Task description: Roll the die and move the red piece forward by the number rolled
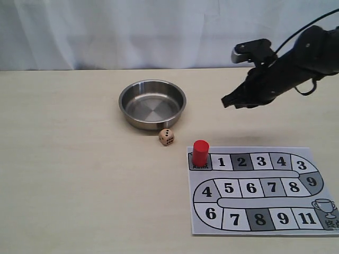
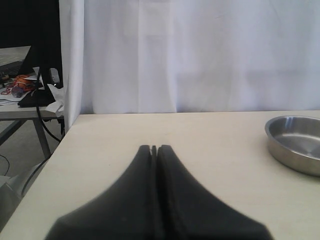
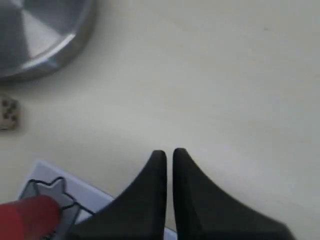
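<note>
Your left gripper (image 2: pixel 154 148) has its jaws pressed together, holding nothing. The die (image 1: pixel 166 137) lies just beside the steel bowl (image 1: pixel 151 124), at its 5 o'clock. The red piece (image 1: pixel 200 153) stands upright on the 10 o'clock corner square of the board (image 1: pixel 243 202). At the piece's 1 o'clock, your right gripper (image 1: pixel 228 101) hangs above the table, jaws nearly touching, empty.

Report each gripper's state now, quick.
Left gripper: closed, holding nothing.
Right gripper: closed but for a thin slit, holding nothing.

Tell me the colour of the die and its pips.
The die is light beige with black pips; the exterior view shows it best.
</note>
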You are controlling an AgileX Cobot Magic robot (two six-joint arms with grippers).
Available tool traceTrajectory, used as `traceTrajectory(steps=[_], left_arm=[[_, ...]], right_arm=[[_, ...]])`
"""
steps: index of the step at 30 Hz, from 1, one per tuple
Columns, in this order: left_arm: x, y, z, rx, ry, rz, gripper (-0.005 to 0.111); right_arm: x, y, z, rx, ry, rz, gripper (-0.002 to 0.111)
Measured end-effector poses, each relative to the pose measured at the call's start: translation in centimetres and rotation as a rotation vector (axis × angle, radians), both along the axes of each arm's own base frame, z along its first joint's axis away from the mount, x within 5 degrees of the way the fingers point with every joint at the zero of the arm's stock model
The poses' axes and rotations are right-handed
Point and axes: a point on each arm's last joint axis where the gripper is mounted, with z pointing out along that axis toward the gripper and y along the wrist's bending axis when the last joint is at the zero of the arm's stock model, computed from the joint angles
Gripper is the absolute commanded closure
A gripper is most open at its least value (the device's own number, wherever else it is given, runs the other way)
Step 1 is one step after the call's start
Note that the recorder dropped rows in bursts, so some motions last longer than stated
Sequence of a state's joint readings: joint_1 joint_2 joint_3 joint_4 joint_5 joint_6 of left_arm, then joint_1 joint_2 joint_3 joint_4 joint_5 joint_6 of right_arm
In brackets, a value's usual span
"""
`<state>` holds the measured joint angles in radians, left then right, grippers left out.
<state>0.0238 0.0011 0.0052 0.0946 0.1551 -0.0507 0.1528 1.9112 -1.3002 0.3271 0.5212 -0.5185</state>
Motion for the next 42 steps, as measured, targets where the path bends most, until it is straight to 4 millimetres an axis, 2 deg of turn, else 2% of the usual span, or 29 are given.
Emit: traceTrajectory(steps=[6, 9, 12, 18, 24, 33, 42], left_arm=[[0.0, 0.0, 0.0, 0.0, 0.0, 0.0, 0.107], [0.0, 0.0, 0.0, 0.0, 0.0, 0.0, 0.107], [0.0, 0.0, 0.0, 0.0, 0.0, 0.0, 0.107], [0.0, 0.0, 0.0, 0.0, 0.0, 0.0, 0.107], [0.0, 0.0, 0.0, 0.0, 0.0, 0.0, 0.107], [0.0, 0.0, 0.0, 0.0, 0.0, 0.0, 0.107], [0.0, 0.0, 0.0, 0.0, 0.0, 0.0, 0.107]], right_arm=[[-2.2, 7.5, 0.1, 0.013, 0.002, 0.186, 0.104], [-3.4, 10.2, 0.2, 0.059, 0.016, 0.225, 0.104], [-3.9, 11.9, 0.6, 0.081, 0.035, 0.242, 0.104], [-2.5, 13.3, 0.7, 0.072, 0.185, 0.272, 0.104], [-1.6, 13.7, -2.2, 0.048, 0.262, 0.263, 0.104], [-1.1, 13.8, -4.2, 0.035, 0.264, 0.251, 0.104], [-1.1, 13.8, -4.7, 0.032, 0.274, 0.25, 0.104]])
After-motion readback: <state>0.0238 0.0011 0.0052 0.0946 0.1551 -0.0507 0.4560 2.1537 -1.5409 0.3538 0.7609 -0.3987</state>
